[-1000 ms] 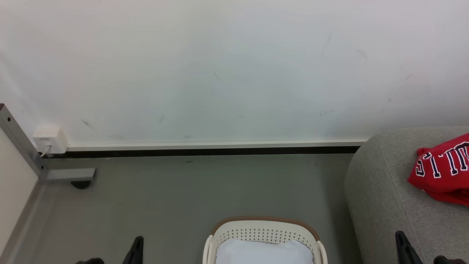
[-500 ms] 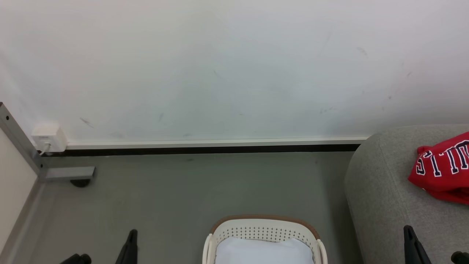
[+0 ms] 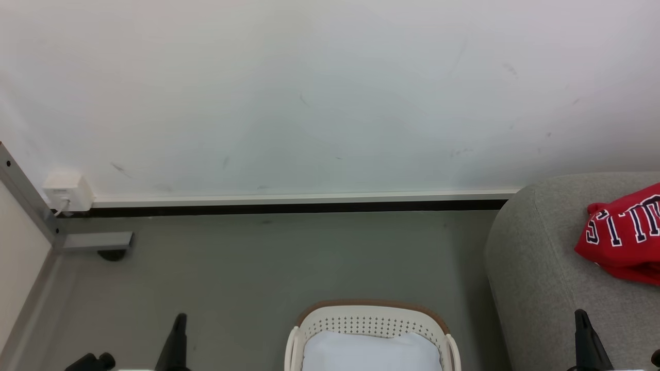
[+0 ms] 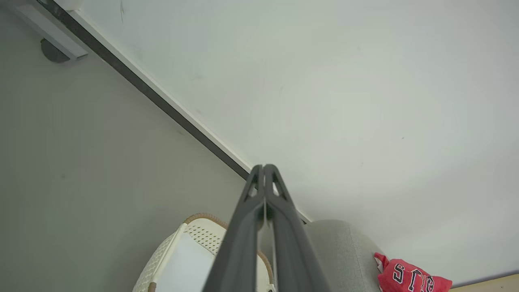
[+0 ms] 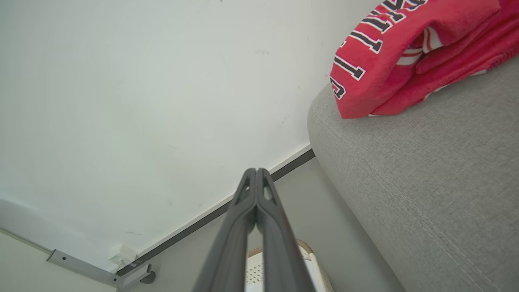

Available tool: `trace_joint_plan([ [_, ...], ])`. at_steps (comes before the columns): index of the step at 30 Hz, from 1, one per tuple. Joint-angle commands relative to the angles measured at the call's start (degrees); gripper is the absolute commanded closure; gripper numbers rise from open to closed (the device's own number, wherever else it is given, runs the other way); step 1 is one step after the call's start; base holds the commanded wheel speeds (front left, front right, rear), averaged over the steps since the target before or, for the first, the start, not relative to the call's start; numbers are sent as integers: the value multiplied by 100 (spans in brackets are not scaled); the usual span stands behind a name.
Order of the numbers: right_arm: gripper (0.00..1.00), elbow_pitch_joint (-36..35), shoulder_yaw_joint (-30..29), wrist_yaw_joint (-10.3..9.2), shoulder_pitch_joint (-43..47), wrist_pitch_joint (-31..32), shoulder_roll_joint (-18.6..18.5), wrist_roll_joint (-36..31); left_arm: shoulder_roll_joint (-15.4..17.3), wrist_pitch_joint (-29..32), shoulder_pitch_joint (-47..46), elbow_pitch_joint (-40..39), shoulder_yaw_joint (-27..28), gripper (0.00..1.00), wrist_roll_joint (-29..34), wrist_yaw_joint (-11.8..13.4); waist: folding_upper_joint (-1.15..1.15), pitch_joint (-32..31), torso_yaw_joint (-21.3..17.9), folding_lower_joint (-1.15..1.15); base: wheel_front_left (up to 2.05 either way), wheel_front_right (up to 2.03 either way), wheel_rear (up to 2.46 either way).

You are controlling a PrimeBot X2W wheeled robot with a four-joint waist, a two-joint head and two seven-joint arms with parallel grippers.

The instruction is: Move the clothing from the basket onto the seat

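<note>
While the jersey (image 3: 624, 234) lies bunched on the sofa (image 3: 541, 288), near its rounded end by the wall (image 3: 330, 93), the basket (image 3: 371, 312) stands on the grey floor (image 3: 247, 268) just beside that sofa, with a white pad (image 3: 368, 353) inside it. Over the floor left of the basket, the left end effector (image 4: 263, 167) is pressed together on nothing. Likewise pressed together and empty, the right end effector (image 5: 256, 170) hovers over the sofa's near part, apart from the jersey.
</note>
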Motion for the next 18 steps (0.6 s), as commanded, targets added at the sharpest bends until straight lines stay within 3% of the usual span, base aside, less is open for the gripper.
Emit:
trace_joint_plan([
  [1,100,-105,-29,-3,-183,40,-61,202,9,41,-138,-88,55,100,-168,-8,0,4,-1,0,0,0,0],
  [18,100,-174,-90,-5,-292,355,-75,1484,-34,352,-240,-170,234,100,-1223,-11,0,58,-10,0,0,0,0],
])
